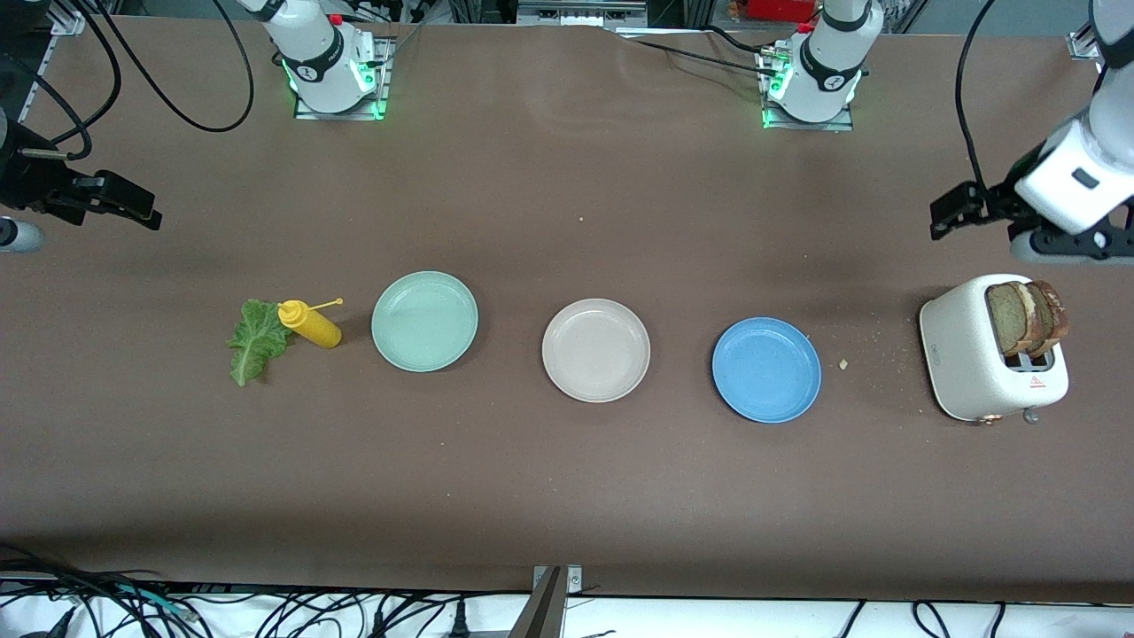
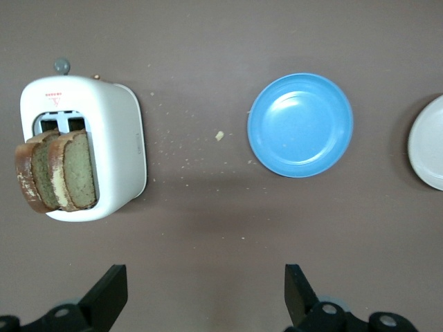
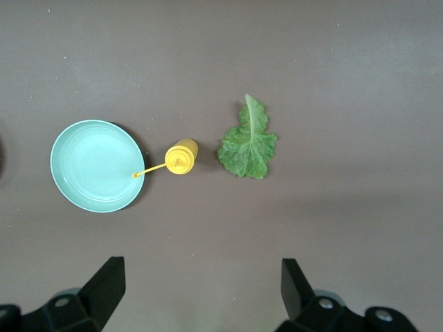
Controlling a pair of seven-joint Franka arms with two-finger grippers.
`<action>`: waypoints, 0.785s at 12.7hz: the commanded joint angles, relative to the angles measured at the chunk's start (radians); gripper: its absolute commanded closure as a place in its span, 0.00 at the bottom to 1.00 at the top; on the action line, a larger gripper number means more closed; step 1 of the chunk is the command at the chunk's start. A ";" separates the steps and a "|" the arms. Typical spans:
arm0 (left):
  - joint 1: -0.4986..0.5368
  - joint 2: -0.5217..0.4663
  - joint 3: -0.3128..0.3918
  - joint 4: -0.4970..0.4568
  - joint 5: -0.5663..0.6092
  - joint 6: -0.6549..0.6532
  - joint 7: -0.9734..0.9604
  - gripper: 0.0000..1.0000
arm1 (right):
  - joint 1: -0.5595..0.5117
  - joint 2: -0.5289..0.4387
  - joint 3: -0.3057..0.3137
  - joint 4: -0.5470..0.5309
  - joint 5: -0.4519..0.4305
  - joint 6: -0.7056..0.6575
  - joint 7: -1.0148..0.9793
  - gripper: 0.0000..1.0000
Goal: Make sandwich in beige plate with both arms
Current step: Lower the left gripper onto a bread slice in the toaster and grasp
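We've got the brown worktop (image 1: 567,496) filling the frame, with both arms high at the edges. The left gripper (image 1: 961,211) hangs at the upper right of the front view, over bare worktop just above the toaster (image 1: 974,372), fingers wide apart and holding nothing. The right gripper (image 1: 120,202) sits at the upper left, over bare worktop, fingers spread and empty too.

The beige plate (image 1: 595,350) is dead centre and bare, so nothing's built yet.

What could go wrong: the two bread slices (image 1: 1028,317) lean against each other in the toaster slots, so we reckon a pinch on one could drag the other out, or tip the toaster. The lettuce leaf (image 1: 257,341) lies flat at centre left, close to the yellow squeeze bottle (image 1: 310,325), so going for the leaf could knock the bottle over. The mint-green plate (image 1: 424,321) and blue plate (image 1: 766,369) flank the beige one, so a sloppy drop lands on the wrong plate.

Count: two arms, one toaster, three plates, two bread slices, one leaf, one bottle.
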 commanded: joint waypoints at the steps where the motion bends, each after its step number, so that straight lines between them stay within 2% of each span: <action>1: 0.097 0.108 0.006 0.073 0.021 0.029 0.026 0.00 | 0.004 -0.017 -0.005 -0.012 0.017 -0.003 -0.015 0.00; 2: 0.117 0.131 0.006 0.079 0.029 0.059 0.026 0.00 | 0.004 -0.017 -0.005 -0.012 0.017 -0.003 -0.015 0.00; 4: 0.134 0.164 0.004 0.056 0.119 0.126 0.027 0.00 | 0.003 -0.017 -0.005 -0.012 0.017 -0.003 -0.015 0.00; 6: 0.176 0.193 0.004 0.033 0.127 0.178 0.034 0.00 | 0.004 -0.017 -0.005 -0.012 0.017 -0.003 -0.015 0.00; 10: 0.214 0.194 0.004 -0.077 0.133 0.293 0.052 0.00 | 0.003 -0.017 -0.005 -0.012 0.017 -0.003 -0.015 0.00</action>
